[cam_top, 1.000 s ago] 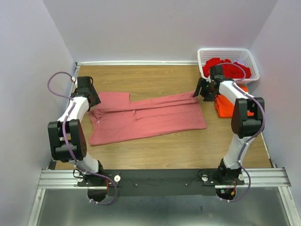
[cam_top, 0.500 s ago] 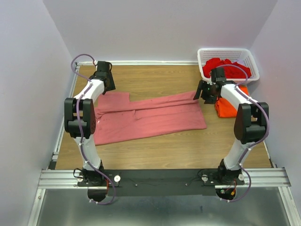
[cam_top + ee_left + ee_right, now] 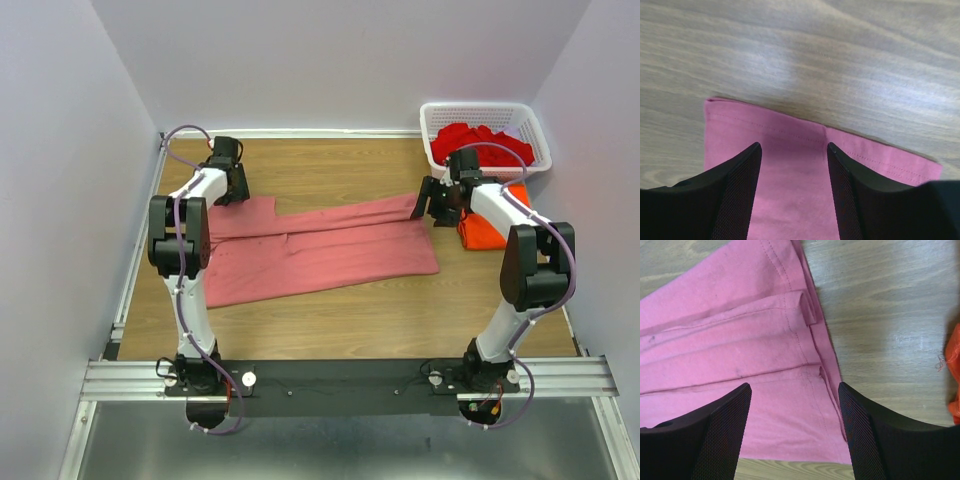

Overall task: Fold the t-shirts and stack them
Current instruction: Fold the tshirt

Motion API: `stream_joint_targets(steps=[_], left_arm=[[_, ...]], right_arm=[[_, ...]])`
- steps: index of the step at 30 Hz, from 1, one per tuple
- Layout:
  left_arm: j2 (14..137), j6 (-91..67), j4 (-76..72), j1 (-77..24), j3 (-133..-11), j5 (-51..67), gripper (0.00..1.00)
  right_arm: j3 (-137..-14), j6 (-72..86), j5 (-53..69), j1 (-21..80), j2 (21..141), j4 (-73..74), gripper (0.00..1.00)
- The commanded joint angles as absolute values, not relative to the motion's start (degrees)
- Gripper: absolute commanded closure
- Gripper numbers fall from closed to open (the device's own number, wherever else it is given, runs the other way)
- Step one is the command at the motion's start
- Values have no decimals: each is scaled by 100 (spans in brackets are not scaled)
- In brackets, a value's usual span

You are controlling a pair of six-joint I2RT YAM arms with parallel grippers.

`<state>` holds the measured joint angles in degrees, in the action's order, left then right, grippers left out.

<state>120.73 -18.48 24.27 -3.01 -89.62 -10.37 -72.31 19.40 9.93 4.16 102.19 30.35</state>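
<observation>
Across the table point(image 3: 340, 310), the pink shirt point(image 3: 310, 250) is spread flat. Its left corner is overhung by the left gripper point(image 3: 792, 150), its right edge by the right gripper point(image 3: 795, 390); both sets of jaws are parted, nothing held. The orange shirt point(image 3: 475, 232) is set beside the basket point(image 3: 480, 106), red shirts point(image 3: 500, 143) inside.

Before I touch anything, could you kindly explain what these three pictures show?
These are two robot arms bolted at the near edge of a wooden table. One picture looks down from above and behind them; the other two come from wrist cameras, so the black shapes are fingers. A salmon-pink t-shirt lies spread out, partly folded. An orange t-shirt lies folded at the right, and red t-shirts sit in a white lattice basket. The left gripper and right gripper hover open over the pink shirt's opposite ends, holding nothing.
</observation>
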Motion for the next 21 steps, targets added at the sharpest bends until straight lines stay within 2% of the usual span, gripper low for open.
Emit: stream_joint_targets(steps=[1, 7, 10, 13, 14, 17, 21], left_arm=[[12252, -1890, 2636, -290, -8965, -913, 40], [12392, -1890, 2698, -290, -8886, -905, 60], [12393, -1890, 2690, -290, -8851, -931, 64], [12384, -1863, 2654, -290, -8772, -949, 73], [12340, -1846, 2619, -290, -8728, -949, 83], [12165, -1837, 2602, -290, -8666, -993, 100], [11769, -1872, 2628, -290, -8517, -1133, 100]], right_arm=[[-7146, 1837, 1204, 448, 10011, 3103, 22], [-7075, 1819, 1257, 448, 10002, 3050, 22], [-7040, 1828, 1274, 457, 9967, 3041, 22], [-7031, 1846, 1266, 448, 9949, 3041, 22], [-7023, 1854, 1257, 448, 9949, 3041, 22], [-7014, 1854, 1274, 448, 9906, 3041, 22], [-7014, 1855, 1283, 440, 9861, 3041, 22]])
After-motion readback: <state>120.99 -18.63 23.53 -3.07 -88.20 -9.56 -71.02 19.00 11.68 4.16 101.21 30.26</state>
